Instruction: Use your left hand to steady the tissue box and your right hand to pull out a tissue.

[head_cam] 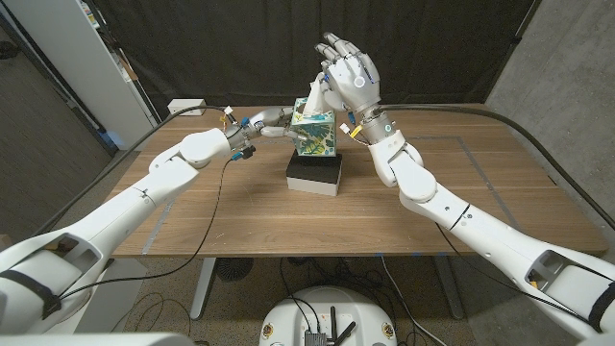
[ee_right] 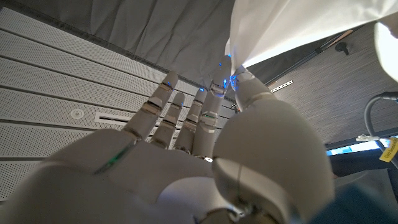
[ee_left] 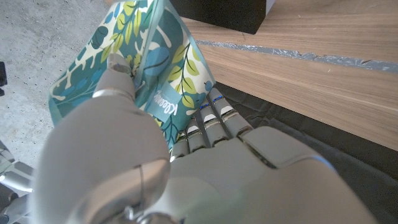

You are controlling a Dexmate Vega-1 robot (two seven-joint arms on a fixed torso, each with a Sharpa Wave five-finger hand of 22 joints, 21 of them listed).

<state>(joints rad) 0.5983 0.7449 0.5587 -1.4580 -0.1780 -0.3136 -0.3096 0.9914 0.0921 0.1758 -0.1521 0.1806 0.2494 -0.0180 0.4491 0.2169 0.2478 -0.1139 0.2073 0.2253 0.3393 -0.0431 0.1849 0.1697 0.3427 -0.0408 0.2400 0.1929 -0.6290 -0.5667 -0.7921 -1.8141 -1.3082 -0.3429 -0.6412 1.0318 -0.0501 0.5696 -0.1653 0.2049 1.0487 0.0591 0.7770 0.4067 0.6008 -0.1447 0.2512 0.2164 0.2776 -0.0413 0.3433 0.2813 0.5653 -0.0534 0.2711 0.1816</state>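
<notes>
The left hand [head_cam: 272, 122] grips the tissue box [head_cam: 315, 134] from the side, while the raised right hand [head_cam: 350, 75] pinches a tissue [ee_right: 292, 28] between thumb and finger.

Curtained lab, black backdrop [head_cam: 192, 48]

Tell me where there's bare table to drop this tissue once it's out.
Bare wood lies right of the black-and-white block, beyond the right arm, and along the near table edge. It is crowded at the tissue box, gripped by the left robot hand, with the right robot hand pinching the tissue.

Tissue box [head_cam: 315, 134] above block [head_cam: 316, 174], left hand [head_cam: 272, 124] beside.
</notes>
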